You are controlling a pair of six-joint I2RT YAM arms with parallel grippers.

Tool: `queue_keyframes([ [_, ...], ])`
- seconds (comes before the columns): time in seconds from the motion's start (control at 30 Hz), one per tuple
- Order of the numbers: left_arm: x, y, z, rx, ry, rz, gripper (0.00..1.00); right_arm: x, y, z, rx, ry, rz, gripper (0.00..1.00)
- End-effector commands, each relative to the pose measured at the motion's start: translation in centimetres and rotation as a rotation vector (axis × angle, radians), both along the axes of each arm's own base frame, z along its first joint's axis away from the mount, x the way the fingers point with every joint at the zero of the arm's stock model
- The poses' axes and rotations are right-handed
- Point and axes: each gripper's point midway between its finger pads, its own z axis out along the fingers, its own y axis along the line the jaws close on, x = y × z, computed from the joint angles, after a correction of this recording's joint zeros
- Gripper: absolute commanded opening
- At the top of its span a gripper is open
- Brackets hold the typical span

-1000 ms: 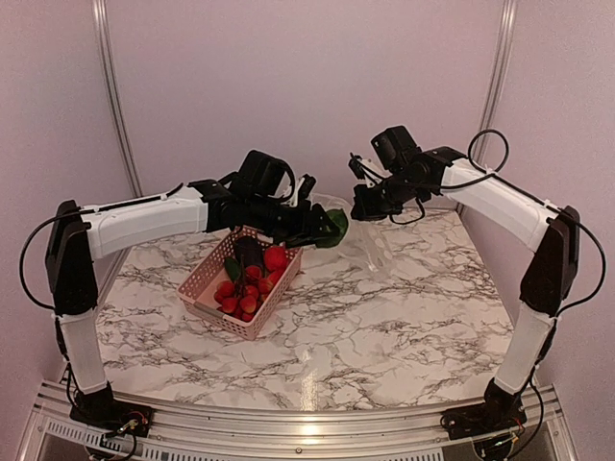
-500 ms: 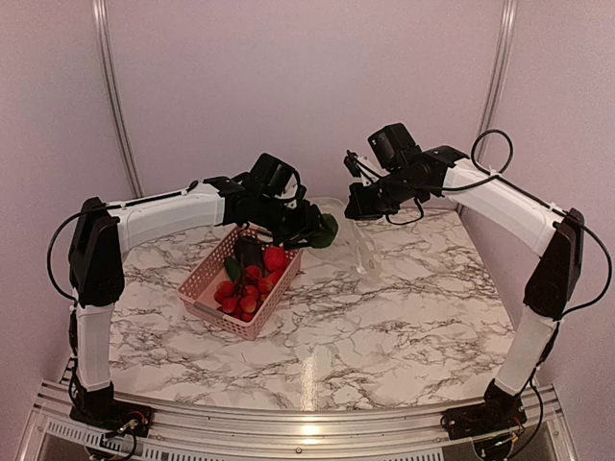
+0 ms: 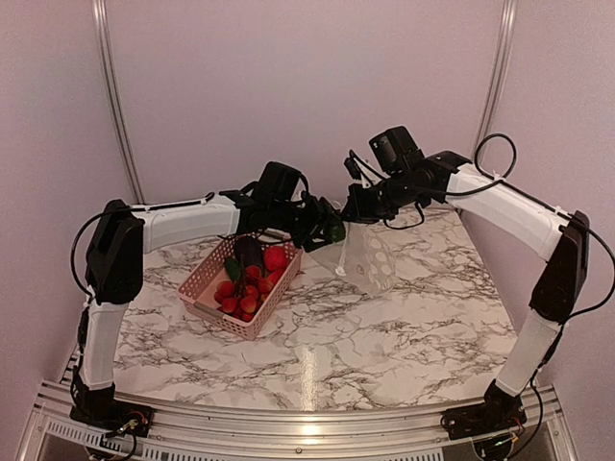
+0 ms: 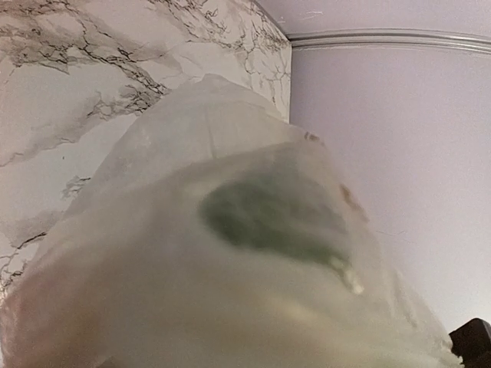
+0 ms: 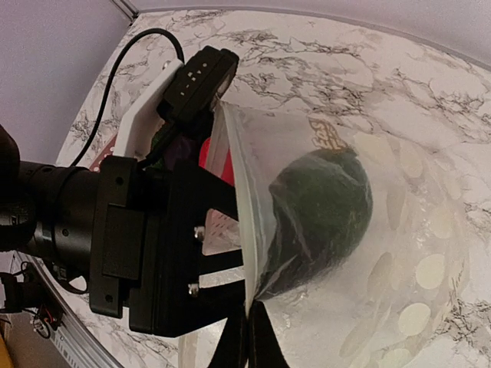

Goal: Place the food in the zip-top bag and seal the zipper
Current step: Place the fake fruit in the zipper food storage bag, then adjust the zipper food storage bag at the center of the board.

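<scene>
Since the earlier frame, the left arm (image 3: 183,219) has stretched further right and carried the green piece (image 5: 322,207) into the mouth of the bag (image 3: 370,259), which now hangs lower and more spread out.

- **Bench (image 3: 413,327):** it bears the basket (image 3: 207,288). You cannot tell whether the bag's lower end touches it.
- **Bag:** clear and dotted, it hangs from the right gripper (image 3: 357,205), which is pinched tight on the upper mouth edge.
- **Basket:** it stands beside the bag and holds the eggplant (image 3: 248,252), the tomato (image 3: 276,257) and small red pieces.
- **Left gripper (image 3: 325,229):** it is at the bag mouth with its fingertips hidden by film. You cannot tell how wide it stands or whether it has let go.
- **Green piece:** it lies inside the film, just past the mouth and close against the left gripper.
- **Zipper (image 5: 238,192):** the whitish strip runs down the mouth edge and is unsealed.

For this step, let go only once the piece sits clearly past the zipper. Hold the right pinch steady so the mouth stays up. Withdraw the left gripper straight back along its line of entry, slowly, so the fingers neither snag the strip nor drag the piece out. The piece will likely slide to the bottom on its own.
</scene>
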Motion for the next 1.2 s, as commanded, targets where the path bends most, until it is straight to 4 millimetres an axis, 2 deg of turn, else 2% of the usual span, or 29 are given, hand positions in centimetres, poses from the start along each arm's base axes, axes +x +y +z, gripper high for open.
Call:
queue_keyframes([
  [0.0,1.4,-1.3,3.3,-0.140,-0.004,0.028,0.84,-0.2,0.2,2.5,0.043,-0.048,-0.007,0.00],
  [0.03,1.4,-1.1,3.5,-0.129,-0.010,0.035,0.92,-0.1,0.1,2.6,0.039,-0.054,-0.013,0.00],
  [0.07,1.4,-0.8,3.5,-0.109,-0.014,0.042,0.97,0.0,-0.1,2.7,0.035,-0.060,-0.021,0.00],
  [0.27,0.7,1.0,7.3,-0.071,-0.140,0.039,0.99,0.8,-1.5,2.8,0.024,-0.074,-0.064,0.00],
  [0.37,0.0,1.8,10.9,-0.099,-0.225,0.027,0.99,1.2,-2.1,2.9,0.041,-0.083,-0.083,0.00],
  [0.47,-1.2,2.4,14.7,-0.224,-0.265,0.022,0.99,1.7,-2.7,2.6,0.038,-0.077,-0.094,0.00],
  [0.57,-1.9,4.0,16.5,-0.205,-0.333,0.044,0.99,2.0,-3.3,2.7,0.038,-0.079,-0.101,0.00],
  [0.63,-1.9,5.3,15.5,-0.061,-0.374,0.053,0.99,2.2,-3.4,2.9,0.032,-0.092,-0.099,0.00],
  [0.7,-1.7,7.4,12.4,0.119,-0.339,0.083,0.99,2.2,-3.4,3.0,0.030,-0.096,-0.092,0.00],
  [0.77,-1.3,8.8,10.1,0.187,-0.322,0.112,0.99,2.1,-3.3,3.1,0.032,-0.099,-0.085,0.00],
  [0.87,-1.3,9.4,7.1,0.250,-0.267,0.102,0.96,2.2,-3.0,3.1,0.039,-0.096,-0.078,0.00],
  [1.0,-1.0,8.9,3.9,0.355,-0.243,0.042,0.72,2.2,-2.5,3.2,0.048,-0.098,-0.066,0.00],
  [1.1,-0.6,7.7,2.8,0.367,-0.232,0.001,0.57,2.0,-2.0,2.7,0.048,-0.085,-0.048,0.00],
  [1.17,-0.2,7.2,2.2,0.374,-0.217,-0.005,0.41,1.9,-1.7,2.5,0.045,-0.080,-0.039,0.00],
])
